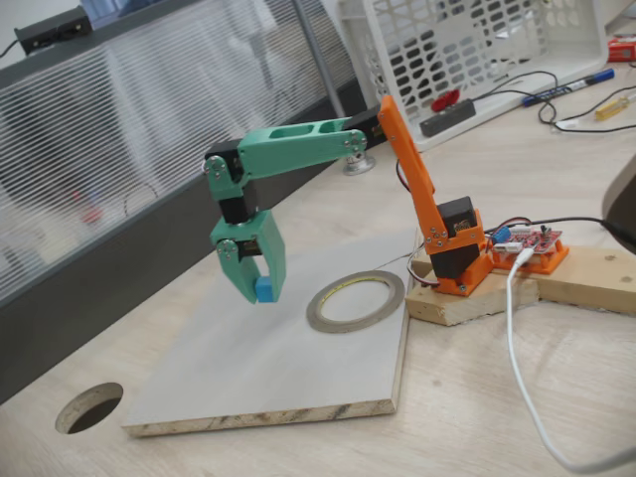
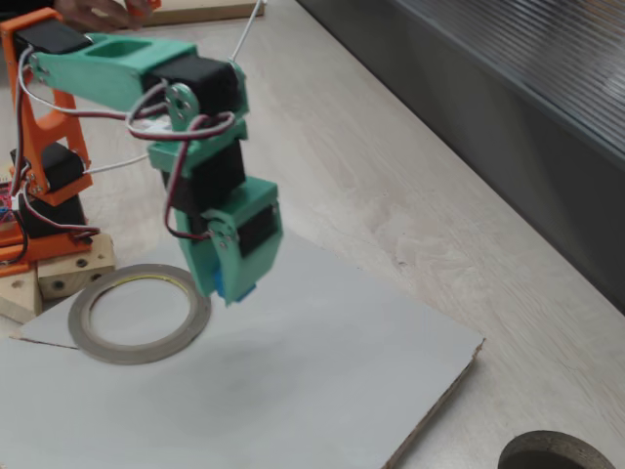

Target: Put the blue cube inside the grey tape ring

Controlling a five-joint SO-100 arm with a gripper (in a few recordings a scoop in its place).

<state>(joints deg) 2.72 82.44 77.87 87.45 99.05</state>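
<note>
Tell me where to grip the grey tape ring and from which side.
Pinch one stretch of the grey tape ring's band from straight above, one finger inside the opening and one outside. It lies flat and thin on the white board, so its sides offer little to hold.

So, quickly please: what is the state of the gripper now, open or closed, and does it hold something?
Green two-finger gripper: closed on the small sky-blue cube, held above the grey board.

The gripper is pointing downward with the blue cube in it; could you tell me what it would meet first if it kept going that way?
Probably the bare grey board, beside the grey tape ring, not inside it. The gripper holds the blue cube; depth is uncertain.
</note>
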